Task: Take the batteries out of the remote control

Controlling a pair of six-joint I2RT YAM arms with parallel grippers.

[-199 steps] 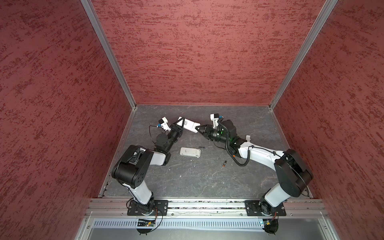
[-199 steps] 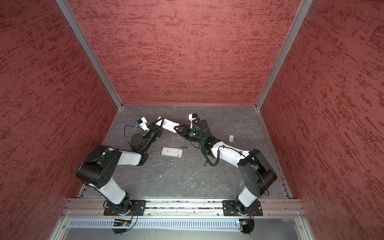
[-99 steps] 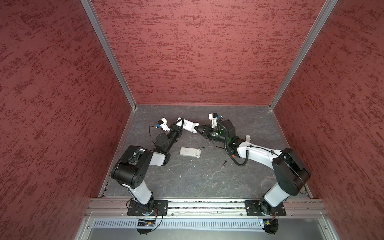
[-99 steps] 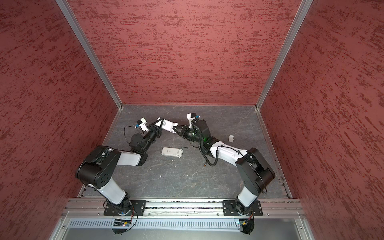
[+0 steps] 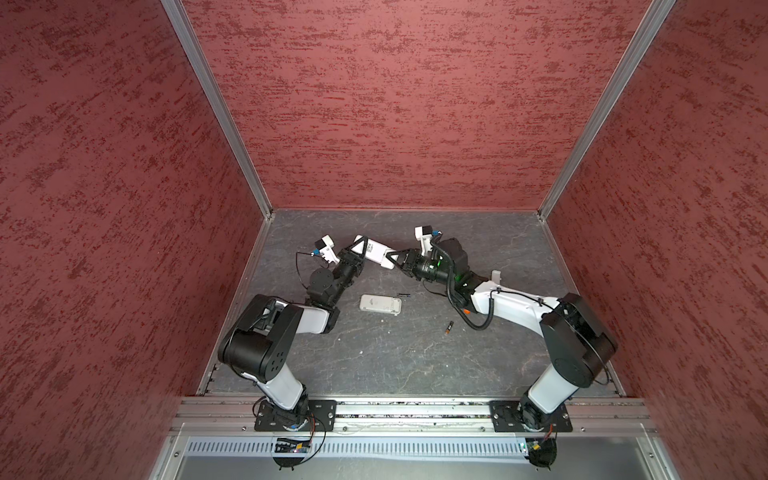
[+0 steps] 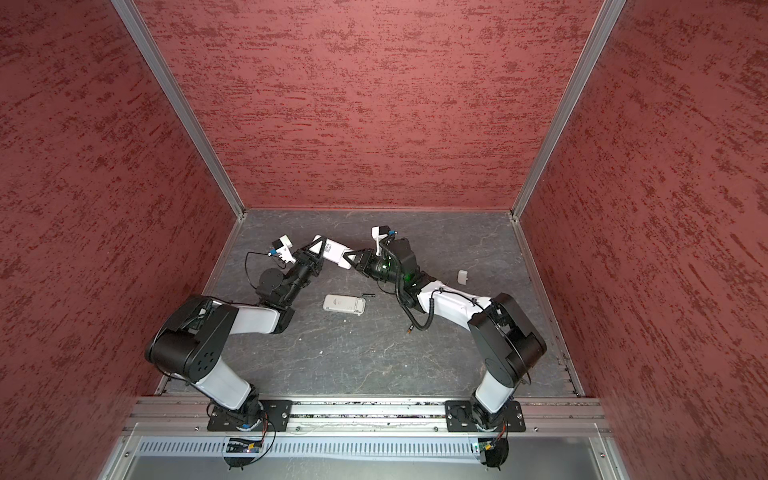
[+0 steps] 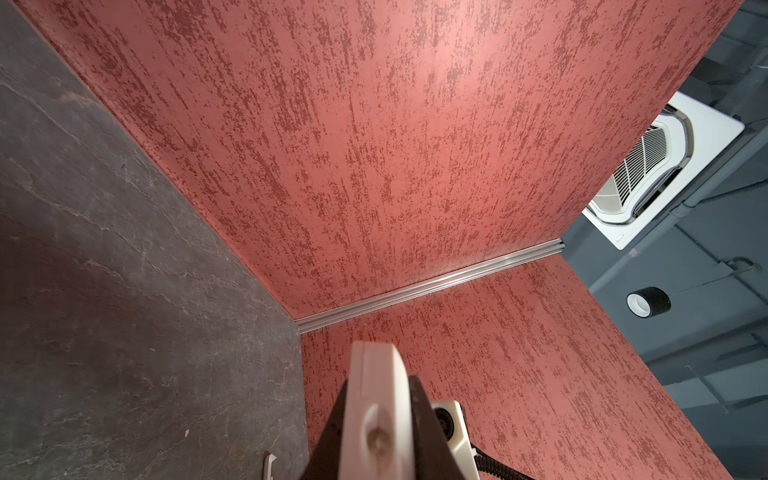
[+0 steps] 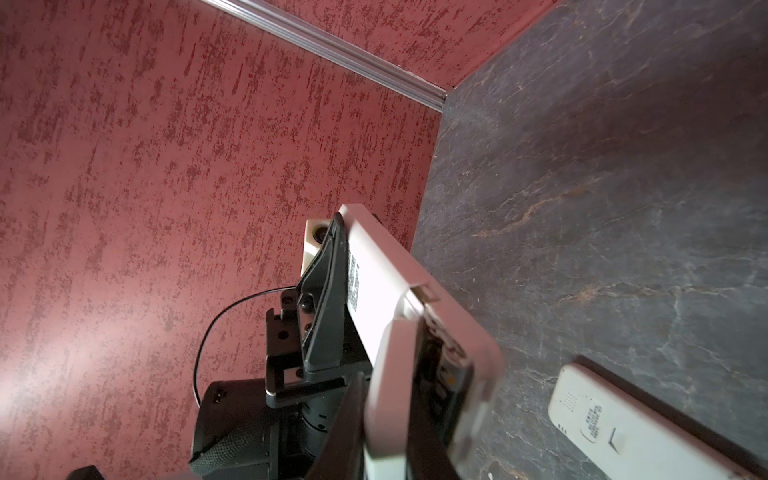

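**Batteries sit in the lifted remote**

Red mottled walls enclose a dark grey stone-look floor, where a white remote lying flat serves as our landmark. Beyond it and raised off the floor, the left gripper clamps one end of a second white plastic remote control. The right gripper pinches the opposite end, over its half-lifted white cover. Only the right wrist view shows the dark, gold-tipped batteries inside. Only the top views show a loose battery, right of the landmark and nearer the front. We judge them light, rigid, slick and prone to roll, so grip mid-barrel.
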